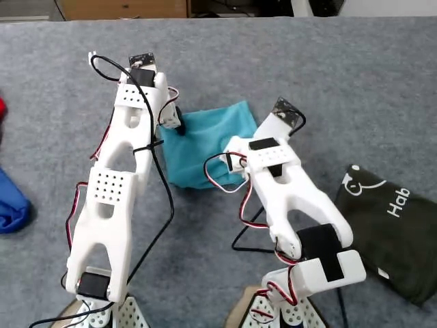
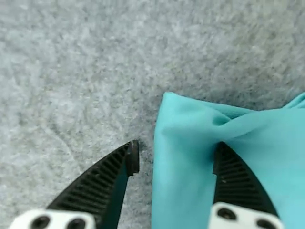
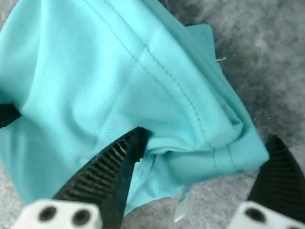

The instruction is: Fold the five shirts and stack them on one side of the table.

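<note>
A teal shirt (image 1: 205, 143) lies partly folded in the middle of the grey table between the two arms. My left gripper (image 2: 174, 157) is open and straddles the shirt's corner (image 2: 190, 143), one finger on the carpet and one over the cloth. My right gripper (image 3: 205, 157) is also open, its fingers spread around the folded hem edge of the teal shirt (image 3: 119, 86). A dark green shirt (image 1: 392, 229) lies folded at the right side. A blue shirt (image 1: 10, 205) and a bit of red cloth (image 1: 2, 107) sit at the left edge.
The table is covered in grey carpet (image 1: 341, 68). A wooden cabinet (image 1: 123, 8) stands beyond the far edge. Cables loop between the arms' bases (image 1: 246, 232). Open carpet lies across the back and the far right.
</note>
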You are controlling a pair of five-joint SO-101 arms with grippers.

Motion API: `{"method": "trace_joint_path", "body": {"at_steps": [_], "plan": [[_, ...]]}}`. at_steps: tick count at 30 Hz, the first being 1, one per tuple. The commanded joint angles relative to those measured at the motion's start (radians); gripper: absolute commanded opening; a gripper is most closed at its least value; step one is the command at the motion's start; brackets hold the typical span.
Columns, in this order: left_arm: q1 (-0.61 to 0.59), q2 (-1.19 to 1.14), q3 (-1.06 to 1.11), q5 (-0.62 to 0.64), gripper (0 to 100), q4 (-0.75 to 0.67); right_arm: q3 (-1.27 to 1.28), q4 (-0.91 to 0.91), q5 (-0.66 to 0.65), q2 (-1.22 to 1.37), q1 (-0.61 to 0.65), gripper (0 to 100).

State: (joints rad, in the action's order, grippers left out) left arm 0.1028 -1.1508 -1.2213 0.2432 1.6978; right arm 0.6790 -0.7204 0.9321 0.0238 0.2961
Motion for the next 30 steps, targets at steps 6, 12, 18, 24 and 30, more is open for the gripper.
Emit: {"method": "trace_joint_path", "body": {"at_steps": [6,12,18,24,30], "plan": [[0.021,-0.005,-0.014,0.011,15,-0.018,0.033,0.012,0.002,-0.045,-0.015,36.4],[0.021,-0.005,-0.011,0.008,12,-0.018,0.028,0.012,-0.034,0.036,-0.016,35.5],[0.021,-0.005,-0.012,0.006,12,-0.018,-0.041,0.009,-0.034,0.102,-0.016,12.3],[0.023,-0.005,-0.014,0.006,12,-0.018,-0.077,0.009,-0.035,0.107,-0.021,2.6],[0.023,-0.005,-0.017,0.005,9,-0.021,-0.099,0.0,-0.037,0.107,-0.021,0.6]]}}
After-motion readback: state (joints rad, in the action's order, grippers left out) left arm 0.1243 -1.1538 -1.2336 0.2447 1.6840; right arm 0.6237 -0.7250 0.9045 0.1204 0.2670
